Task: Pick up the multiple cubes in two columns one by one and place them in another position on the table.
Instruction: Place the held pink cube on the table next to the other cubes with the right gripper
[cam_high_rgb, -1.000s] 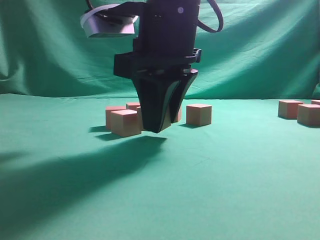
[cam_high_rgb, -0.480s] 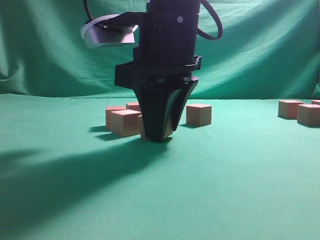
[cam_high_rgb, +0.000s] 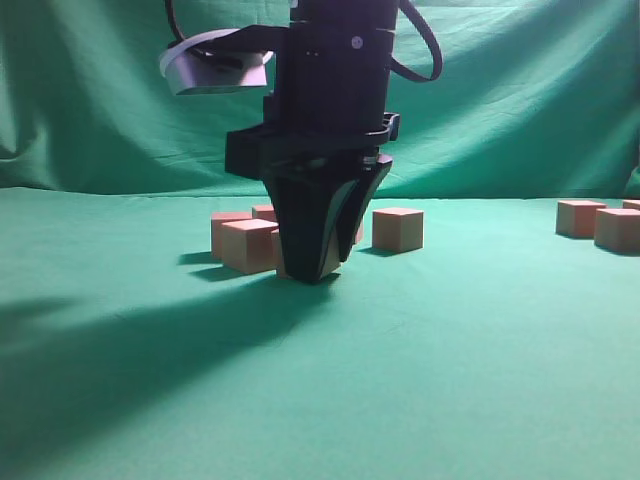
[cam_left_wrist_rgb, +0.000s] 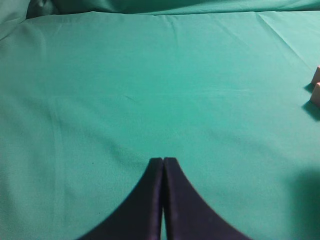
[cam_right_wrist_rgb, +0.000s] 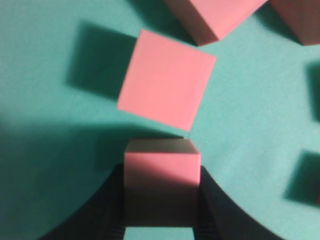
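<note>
The right gripper (cam_right_wrist_rgb: 161, 200) is grasping one cube (cam_right_wrist_rgb: 162, 180) between its jaws, low over the green counter (cam_high_rgb: 450, 350), beside other cubes (cam_high_rgb: 397, 228). The left gripper (cam_left_wrist_rgb: 163, 165) is hanging clenched and empty. Arm bodywork is hiding part of the cluster.

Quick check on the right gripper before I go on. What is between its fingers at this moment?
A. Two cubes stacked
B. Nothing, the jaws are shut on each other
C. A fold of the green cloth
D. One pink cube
D. The right wrist view shows a single cube sitting between the fingers of the right gripper, with another cube lying free on the table just ahead of it.
</note>
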